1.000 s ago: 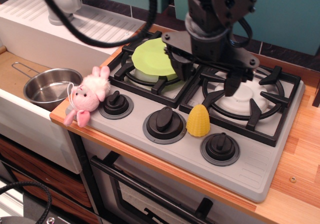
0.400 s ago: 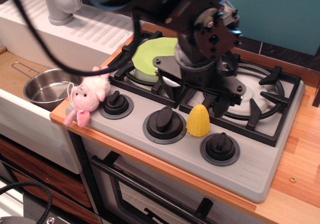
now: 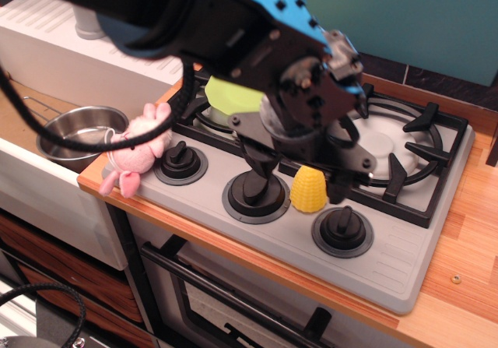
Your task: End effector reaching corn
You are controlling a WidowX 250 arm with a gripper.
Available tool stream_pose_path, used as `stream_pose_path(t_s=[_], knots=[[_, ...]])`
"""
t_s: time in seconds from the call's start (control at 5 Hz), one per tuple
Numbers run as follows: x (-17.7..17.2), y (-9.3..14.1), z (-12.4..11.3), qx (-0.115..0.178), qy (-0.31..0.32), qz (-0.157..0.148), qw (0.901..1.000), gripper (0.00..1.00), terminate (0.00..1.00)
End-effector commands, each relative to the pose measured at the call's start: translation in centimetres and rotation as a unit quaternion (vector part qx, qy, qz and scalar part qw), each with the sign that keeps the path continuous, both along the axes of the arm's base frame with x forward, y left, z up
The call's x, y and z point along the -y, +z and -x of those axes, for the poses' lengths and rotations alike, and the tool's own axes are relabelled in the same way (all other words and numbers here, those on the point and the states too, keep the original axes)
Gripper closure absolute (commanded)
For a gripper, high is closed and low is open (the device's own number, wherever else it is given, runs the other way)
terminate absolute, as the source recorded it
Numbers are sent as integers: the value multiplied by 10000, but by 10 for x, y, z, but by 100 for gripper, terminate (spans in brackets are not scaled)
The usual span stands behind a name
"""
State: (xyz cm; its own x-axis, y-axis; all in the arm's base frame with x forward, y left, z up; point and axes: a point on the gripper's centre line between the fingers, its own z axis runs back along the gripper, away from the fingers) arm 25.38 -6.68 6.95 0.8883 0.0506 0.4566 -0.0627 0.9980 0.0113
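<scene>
The yellow ribbed corn (image 3: 308, 191) stands upright on the grey stove front, between the middle knob (image 3: 255, 192) and the right knob (image 3: 342, 230). My black gripper (image 3: 300, 183), on a bulky black arm with blue panels, hangs directly over and behind the corn. Its two dark fingers are spread: one finger (image 3: 260, 169) comes down left of the corn over the middle knob, the other (image 3: 339, 186) just right of it. The fingers straddle the corn without closing on it. The gripper is open and empty.
A lime-green plate (image 3: 224, 96) lies on the back-left burner, partly hidden by the arm. A pink plush bunny (image 3: 137, 149) sits at the stove's left edge by the left knob (image 3: 180, 161). A steel pot (image 3: 74, 134) stands further left. A wooden counter (image 3: 467, 231) lies to the right.
The arm has come down and forward-left from above the right burner to just over the corn, fingers now on either side of it. The corn has not moved.
</scene>
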Motion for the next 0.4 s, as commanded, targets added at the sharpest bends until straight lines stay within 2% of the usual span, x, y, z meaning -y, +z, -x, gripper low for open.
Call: stream_pose_path(t_s=[0.0,0.2], knots=[[-2,-22,-20,485,-235,-20,9985,0,0],[-2,-28,-20,560,-270,-58,9980,0,100]])
